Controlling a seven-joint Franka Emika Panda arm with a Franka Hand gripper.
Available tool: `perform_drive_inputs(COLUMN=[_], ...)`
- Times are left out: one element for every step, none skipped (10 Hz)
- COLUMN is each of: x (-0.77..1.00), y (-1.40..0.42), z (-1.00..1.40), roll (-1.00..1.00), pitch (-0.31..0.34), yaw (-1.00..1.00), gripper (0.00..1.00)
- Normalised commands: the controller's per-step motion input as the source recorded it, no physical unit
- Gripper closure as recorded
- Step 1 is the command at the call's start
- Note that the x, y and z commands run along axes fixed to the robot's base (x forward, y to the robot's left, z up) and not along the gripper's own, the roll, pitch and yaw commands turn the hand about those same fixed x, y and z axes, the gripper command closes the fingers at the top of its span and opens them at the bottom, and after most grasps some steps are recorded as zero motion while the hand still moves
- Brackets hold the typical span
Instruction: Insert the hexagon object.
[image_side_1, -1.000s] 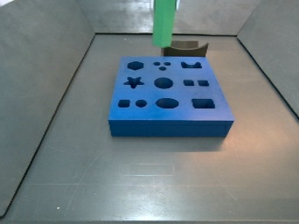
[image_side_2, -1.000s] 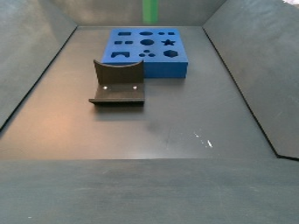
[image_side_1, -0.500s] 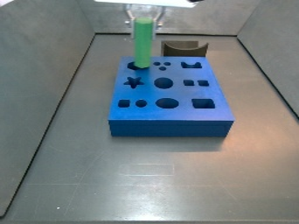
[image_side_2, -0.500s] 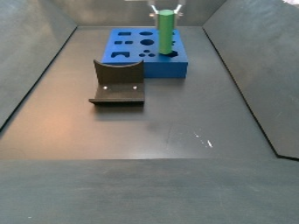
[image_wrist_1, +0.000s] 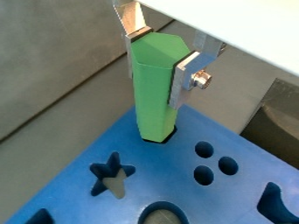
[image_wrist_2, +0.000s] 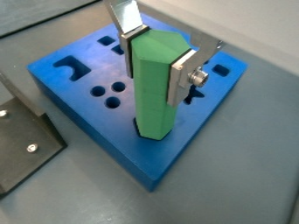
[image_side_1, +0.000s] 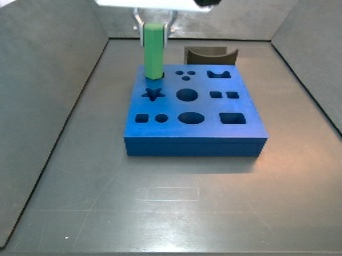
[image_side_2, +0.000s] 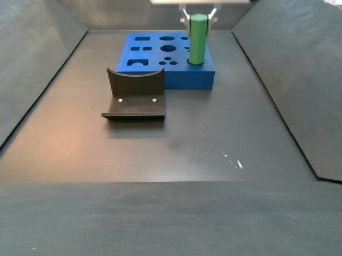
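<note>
My gripper (image_wrist_1: 162, 57) is shut on the hexagon object (image_wrist_1: 155, 87), a long bright green prism held upright between the silver fingers (image_wrist_1: 187, 74). Both wrist views show this grip (image_wrist_2: 158, 57). The peg's lower end stands at the mouth of the hexagon hole in the blue block (image_side_1: 201, 135), at a far corner of it. How deep it sits, I cannot tell. In both side views the peg (image_side_1: 154, 50) (image_side_2: 198, 38) rises straight from the block (image_side_2: 150, 75), with the gripper (image_side_1: 154, 14) at its top.
The blue block's top has a star hole (image_wrist_1: 111, 172), a cluster of three small round holes (image_wrist_1: 205, 162) and other shaped holes. The dark fixture (image_side_1: 211, 53) (image_side_2: 134, 95) stands on the floor beside the block. Grey walls enclose the floor.
The gripper has carried the green peg from above the middle of the block across to its corner and lowered it; in the last half second it shifted slightly onto the hexagon hole.
</note>
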Motion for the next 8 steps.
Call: perform_drive_inputs(x=[0.00, 0.00, -0.10, -0.16, -0.12, -0.10, -0.11, -0.06], y=[0.04, 0.08, 0.00, -0.01, -0.04, -0.07, -0.08, 0.00], z=[-0.41, -0.49, -0.63, -0.59, -0.35, -0.26, -0.26, 0.00], roll=[0.00, 0.00, 0.00, 0.00, 0.00, 0.00, 0.01, 0.00], pitch=[-0.100, -0.119, -0.276, -0.329, -0.229, -0.189, -0.223, -0.067], yaw=[0.18, 0.17, 0.09, 0.00, 0.00, 0.00, 0.00, 0.00], gripper=[1.00, 1.00, 1.00, 1.00, 1.00, 1.00, 1.00, 1.00])
